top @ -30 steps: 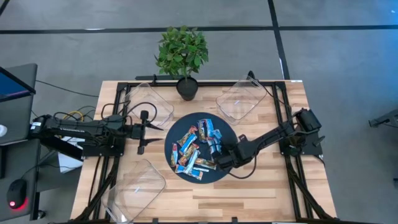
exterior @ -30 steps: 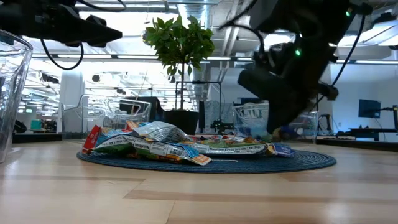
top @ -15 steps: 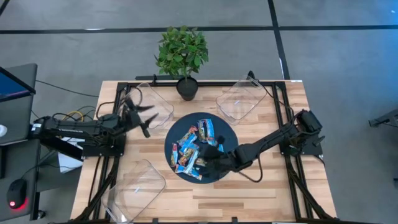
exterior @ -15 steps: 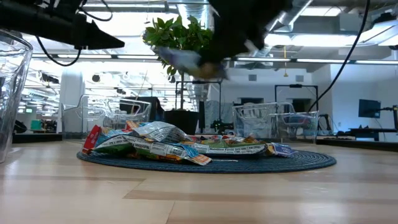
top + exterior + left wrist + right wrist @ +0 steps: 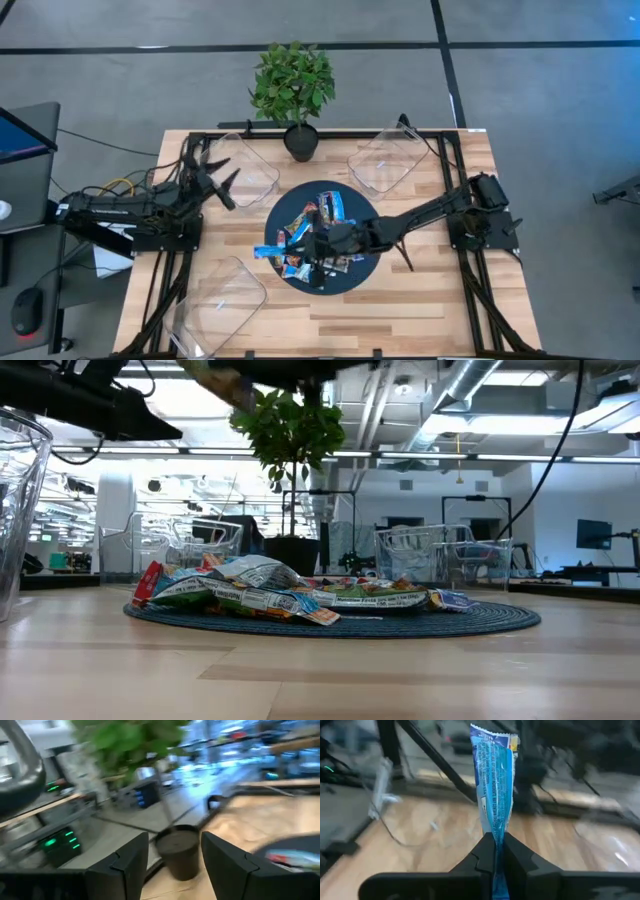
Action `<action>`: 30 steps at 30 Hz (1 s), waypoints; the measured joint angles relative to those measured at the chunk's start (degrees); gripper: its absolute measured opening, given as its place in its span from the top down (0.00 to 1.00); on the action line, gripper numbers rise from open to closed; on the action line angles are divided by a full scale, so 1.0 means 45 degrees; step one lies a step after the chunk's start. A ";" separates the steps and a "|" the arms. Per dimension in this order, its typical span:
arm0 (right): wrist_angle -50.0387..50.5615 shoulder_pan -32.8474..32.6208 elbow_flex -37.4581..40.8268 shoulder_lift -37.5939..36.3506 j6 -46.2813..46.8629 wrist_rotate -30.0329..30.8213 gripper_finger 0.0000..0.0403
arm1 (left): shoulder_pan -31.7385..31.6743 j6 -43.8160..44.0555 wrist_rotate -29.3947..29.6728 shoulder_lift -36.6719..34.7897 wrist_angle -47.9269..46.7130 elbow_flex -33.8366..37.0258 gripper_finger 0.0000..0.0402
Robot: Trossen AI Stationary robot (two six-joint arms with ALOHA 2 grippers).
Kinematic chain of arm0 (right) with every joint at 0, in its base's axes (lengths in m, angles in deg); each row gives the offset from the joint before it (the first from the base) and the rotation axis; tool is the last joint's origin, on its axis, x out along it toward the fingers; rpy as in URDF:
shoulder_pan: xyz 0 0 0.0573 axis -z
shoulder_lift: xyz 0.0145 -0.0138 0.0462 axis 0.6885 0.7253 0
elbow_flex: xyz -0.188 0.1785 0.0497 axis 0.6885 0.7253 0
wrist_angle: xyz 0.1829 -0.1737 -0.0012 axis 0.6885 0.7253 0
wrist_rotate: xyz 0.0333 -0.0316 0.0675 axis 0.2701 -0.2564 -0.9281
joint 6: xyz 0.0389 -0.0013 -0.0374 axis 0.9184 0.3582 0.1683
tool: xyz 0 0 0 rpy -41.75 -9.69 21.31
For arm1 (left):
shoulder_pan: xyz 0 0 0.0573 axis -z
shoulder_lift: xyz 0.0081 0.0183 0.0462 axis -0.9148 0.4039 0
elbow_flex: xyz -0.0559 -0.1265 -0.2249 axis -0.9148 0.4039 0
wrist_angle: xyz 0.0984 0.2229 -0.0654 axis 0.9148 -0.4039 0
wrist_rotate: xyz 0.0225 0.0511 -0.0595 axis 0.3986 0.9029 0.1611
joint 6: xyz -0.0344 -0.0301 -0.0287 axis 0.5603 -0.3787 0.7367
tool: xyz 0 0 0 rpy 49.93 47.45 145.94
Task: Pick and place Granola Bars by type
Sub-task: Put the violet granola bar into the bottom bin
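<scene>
On the desk (image 5: 420, 300), nearest the front edge, an empty clear bin (image 5: 222, 296) sits at the left corner. Just behind it lies the round dark mat (image 5: 362, 215) with the heap of Granola Bars (image 5: 250, 595), mostly blue-and-white wrappers with a red one at the left end in the low view.

Above that heap the right arm reaches in high from the right side, stretched nearly flat across the mat. The right gripper (image 5: 495, 851) has its fingers (image 5: 516, 856) pressed together on a blue-and-white bar (image 5: 495, 782), pinching it by one end so the wrapper stands out past the tips; in the high view this bar (image 5: 272, 250) pokes over the mat's left rim, clear of the pile.

Farther back on the left, the left arm is angled up toward the rear, over a second clear bin (image 5: 250, 170). The left gripper (image 5: 175, 857) has its fingers (image 5: 131, 862) partly open and holds nothing, as far as the blurred wrist view lets one judge.

At the back stand a potted plant (image 5: 293, 88) and a third clear bin (image 5: 385, 160) to its right.
</scene>
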 joint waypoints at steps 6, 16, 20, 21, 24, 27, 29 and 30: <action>0.0320 0.0436 -0.1905 0.1713 -0.0843 -0.1882 0.96 | 0.0000 -0.0006 0.1612 -0.0353 -0.0305 0.0000 0.56; 0.2356 0.0632 -0.5759 0.4153 -0.1289 -0.4197 0.96 | 0.0005 -0.0016 0.1707 -0.0363 -0.0399 0.0000 0.56; 0.2526 0.0655 -0.6805 0.4957 -0.1256 -0.4938 0.96 | 0.0005 -0.0017 0.1764 -0.0368 -0.0399 0.0000 0.56; 0.2452 0.0655 -0.7067 0.5194 -0.1259 -0.5081 0.96 | 0.0005 -0.0016 0.1764 -0.0368 -0.0399 0.0000 0.56; 0.2755 0.0655 -0.7438 0.5484 -0.1173 -0.5403 0.95 | 0.0005 -0.0011 0.1793 -0.0368 -0.0395 0.0000 0.56; 0.2580 0.0692 -0.7662 0.5825 -0.1056 -0.5510 0.95 | 0.0005 -0.0011 0.1793 -0.0363 -0.0399 0.0000 0.56; 0.2612 0.0708 -0.7806 0.6033 -0.0856 -0.5654 0.95 | 0.0005 -0.0011 0.1793 -0.0368 -0.0394 0.0000 0.56; 0.2331 0.0708 -0.8003 0.6229 -0.0819 -0.5664 0.95 | 0.0005 -0.0011 0.1793 -0.0368 -0.0399 0.0000 0.56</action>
